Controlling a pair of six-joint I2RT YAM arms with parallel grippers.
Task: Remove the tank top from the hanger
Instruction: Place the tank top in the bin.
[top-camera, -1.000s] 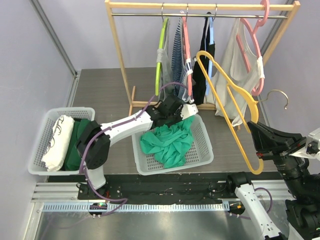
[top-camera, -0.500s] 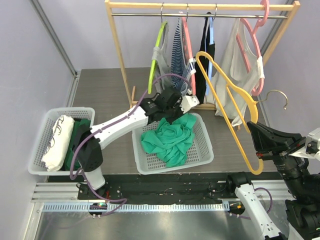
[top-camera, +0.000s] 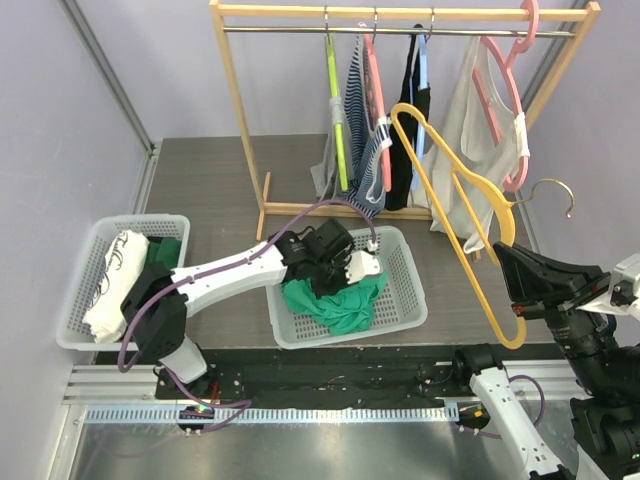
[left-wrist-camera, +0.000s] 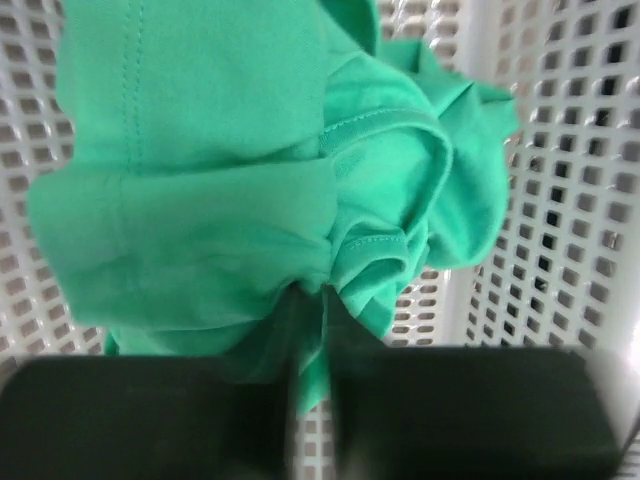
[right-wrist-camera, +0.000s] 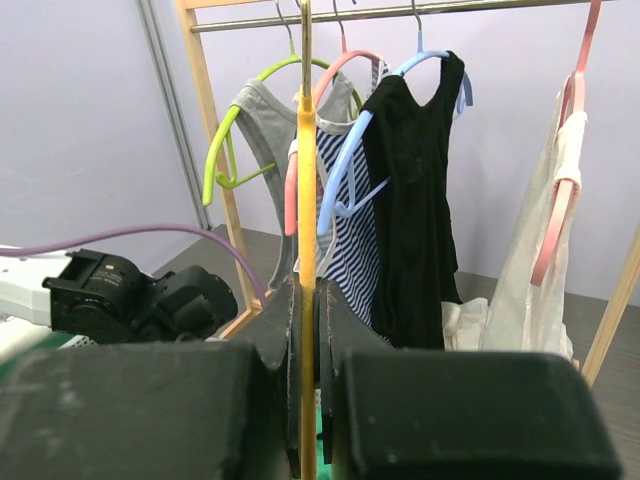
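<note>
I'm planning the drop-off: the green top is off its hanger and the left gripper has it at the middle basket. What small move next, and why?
Probably open the left gripper and let go. It is shut on a fold of the green tank top, whose bulk already lies in the white basket; the right gripper holds the bare yellow hanger well away.

Counting now: five hangers (top-camera: 337, 120), four on the rack (top-camera: 238, 110), plus the yellow hanger (top-camera: 478, 182) in front of it. Two baskets (top-camera: 402, 282) before the rack. Four garments (top-camera: 405, 150) hanging, three more in baskets.
</note>
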